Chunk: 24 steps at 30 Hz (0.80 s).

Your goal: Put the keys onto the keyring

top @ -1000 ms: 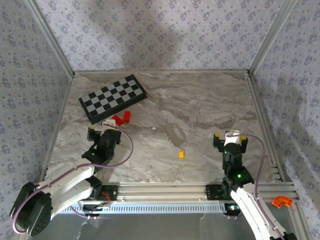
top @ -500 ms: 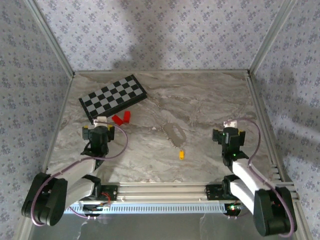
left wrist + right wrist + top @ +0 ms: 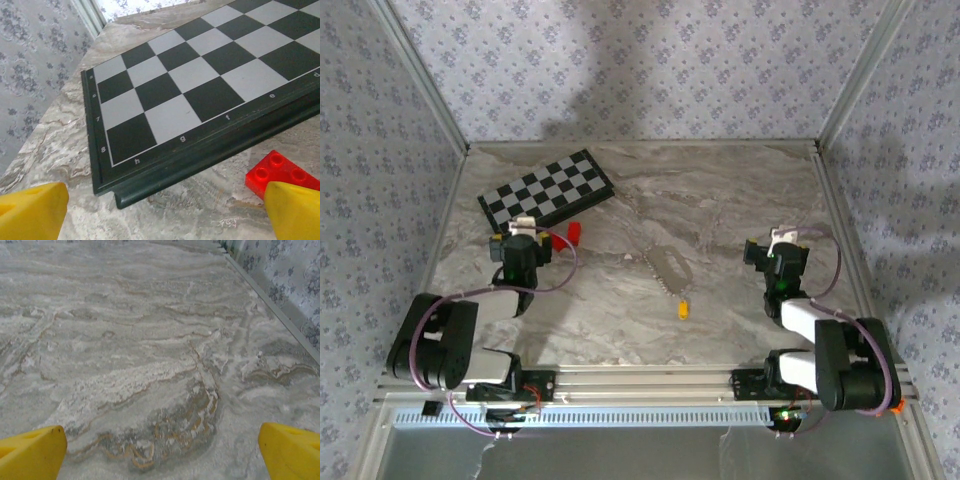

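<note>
A flat chessboard (image 3: 545, 195) lies askew at the far left of the marble-patterned table (image 3: 740, 190). It has glossy black and pale grey squares in a dark frame, with small letters and numbers along the border. Just near of it the left gripper (image 3: 520, 240) hangs with its jaws spread wide and nothing between them. In the left wrist view its yellow wedge-shaped pads (image 3: 31, 212) sit in the lower corners, facing the board's corner. A red studded plastic block (image 3: 573, 232) lies right of that gripper, just beside the board's near edge.

At mid-table the chain (image 3: 668, 268) lies flat, thin silvery beads forming a long oval loop that slants from far left to near right. The small yellow-orange key (image 3: 683, 308) lies just near of the loop's near end; whether the two touch cannot be told.

Toward the right wall (image 3: 295, 275) the right gripper (image 3: 778, 243) hangs equally wide open and empty. Its yellow pads (image 3: 292, 447) frame bare grey stone with tan veins.
</note>
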### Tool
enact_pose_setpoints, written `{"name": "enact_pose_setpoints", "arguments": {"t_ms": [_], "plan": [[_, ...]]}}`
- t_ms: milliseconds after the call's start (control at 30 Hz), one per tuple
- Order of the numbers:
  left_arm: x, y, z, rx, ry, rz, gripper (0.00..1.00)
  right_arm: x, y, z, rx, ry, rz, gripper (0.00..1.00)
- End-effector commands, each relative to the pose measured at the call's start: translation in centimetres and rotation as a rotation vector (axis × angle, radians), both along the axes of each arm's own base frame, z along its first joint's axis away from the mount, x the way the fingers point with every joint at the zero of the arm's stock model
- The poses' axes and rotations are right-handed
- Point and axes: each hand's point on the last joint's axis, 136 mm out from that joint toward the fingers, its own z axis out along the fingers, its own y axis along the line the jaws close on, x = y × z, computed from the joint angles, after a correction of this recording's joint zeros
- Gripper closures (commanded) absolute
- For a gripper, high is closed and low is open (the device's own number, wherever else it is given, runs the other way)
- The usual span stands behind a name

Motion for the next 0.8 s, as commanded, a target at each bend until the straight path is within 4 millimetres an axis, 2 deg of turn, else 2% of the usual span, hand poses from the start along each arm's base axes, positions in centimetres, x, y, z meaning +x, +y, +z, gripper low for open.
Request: {"name": "enact_pose_setpoints", "arguments": {"t_ms": [0, 133, 200, 300, 367, 500, 533, 600, 667, 767], "plan": [[1.8, -1.0, 2.4, 0.004, -0.105, -0.066, 0.00, 2.1, 0.3, 2.7, -0.009, -0.100, 0.029, 0.00], [1.9, -0.1, 1.7, -0.014, -0.139, -0.046, 0.00, 3.1, 1.0, 2.3, -0.008, -0.104, 0.071, 0.01], [2.1, 0.1, 1.6, -0.029, -0.135, -0.051, 0.00, 2.9, 1.0, 1.2, -0.034, -0.154, 0.076, 0.00], [2.2, 0.5, 1.3, -0.051, -0.119, -0.043, 0.00, 2.3, 0.7, 0.9, -0.046, -0.232, 0.057, 0.00], [2.6, 1.1, 1.0, -0.083, -0.103, -0.030, 0.00, 2.3, 0.6, 0.6, -0.036, -0.192, 0.055, 0.00], [3.4, 3.3, -0.2, -0.164, -0.134, 0.023, 0.00, 4.0, 0.8, 0.2, -0.045, -0.119, 0.066, 0.00], [3.2, 3.1, -0.7, -0.180, -0.076, 0.027, 0.00, 4.4, 0.8, 0.1, -0.049, -0.100, 0.062, 0.00], [3.5, 3.2, -0.3, -0.175, -0.110, 0.020, 0.00, 4.9, 0.5, -0.1, -0.052, -0.067, 0.035, 0.00], [3.3, 3.4, -0.7, -0.187, -0.060, 0.038, 0.00, 4.9, -0.3, -0.7, -0.017, -0.043, -0.004, 0.00], [3.3, 3.5, -0.7, -0.188, -0.068, 0.037, 0.00, 5.0, -0.8, -0.3, -0.014, -0.056, -0.018, 0.00]]}}
